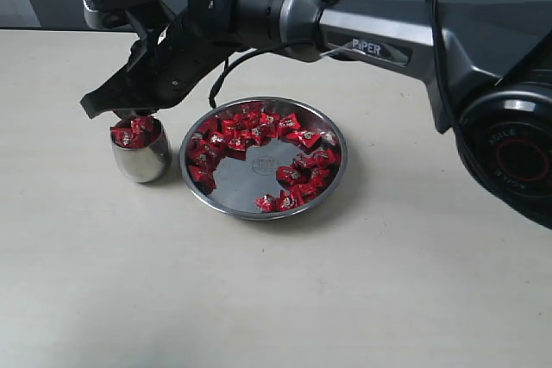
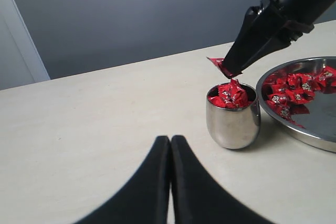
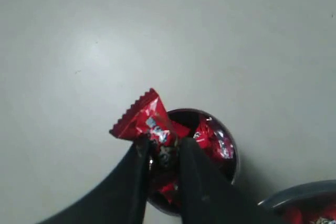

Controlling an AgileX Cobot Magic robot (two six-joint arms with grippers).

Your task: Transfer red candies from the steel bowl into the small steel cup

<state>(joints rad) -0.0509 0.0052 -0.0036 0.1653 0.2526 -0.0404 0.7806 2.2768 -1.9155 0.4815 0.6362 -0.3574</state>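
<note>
A red candy [image 3: 140, 117] is pinched in the right gripper [image 3: 164, 149] directly over the heaped small steel cup [image 1: 142, 161], set beside the steel bowl [image 1: 250, 177] toward the desk's [image 1: 388, 299] far edge. The cup's rim is partly hidden by that gripper. The bowl, ringed with red candies [image 1: 246, 131], is cut off in both wrist views. The left gripper [image 2: 170, 148] is clenched empty.

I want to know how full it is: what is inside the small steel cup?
Red candies fill the small steel cup to its rim. The right gripper holds one more candy just above. The cup's bottom and any lower candies are covered.
</note>
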